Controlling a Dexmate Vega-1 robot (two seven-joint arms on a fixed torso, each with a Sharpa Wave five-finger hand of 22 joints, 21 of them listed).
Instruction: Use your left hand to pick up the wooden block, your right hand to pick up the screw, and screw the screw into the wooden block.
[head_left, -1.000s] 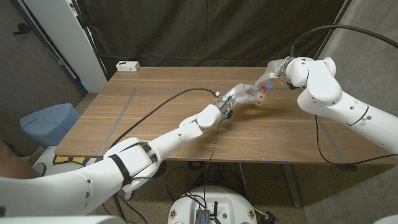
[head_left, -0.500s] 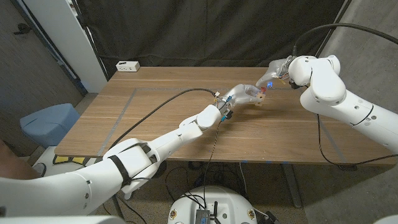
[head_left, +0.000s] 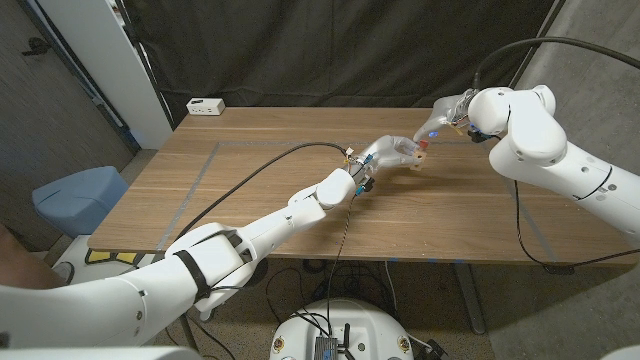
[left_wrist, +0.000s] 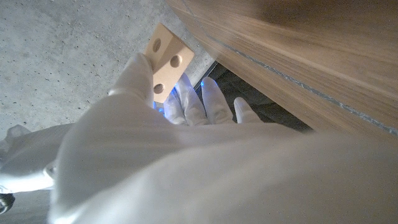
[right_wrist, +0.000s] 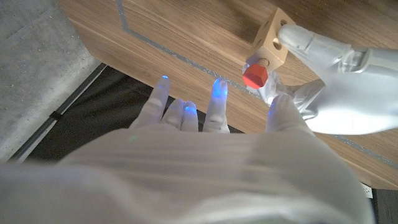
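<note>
While the left hand (head_left: 395, 152) holds the wooden block (right_wrist: 270, 45) up over the table (head_left: 250, 190) so the red screw (right_wrist: 254, 76) stays in its hole, the right hand (head_left: 440, 118) waits beside it, fingers apart, holding nothing.

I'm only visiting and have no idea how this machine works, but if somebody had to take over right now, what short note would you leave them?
Left hand: holds the wooden block up above the table.
Right hand: fingers spread apart, holding nothing, just beside the block.
Screw: its red head sticks out of one face of the block, so it is already seated in a hole; how deep cannot be told.
Done: block picked up, screw started in the block.
Left: probably take hold of the red head again with the right hand and keep turning until it sits tight.
</note>
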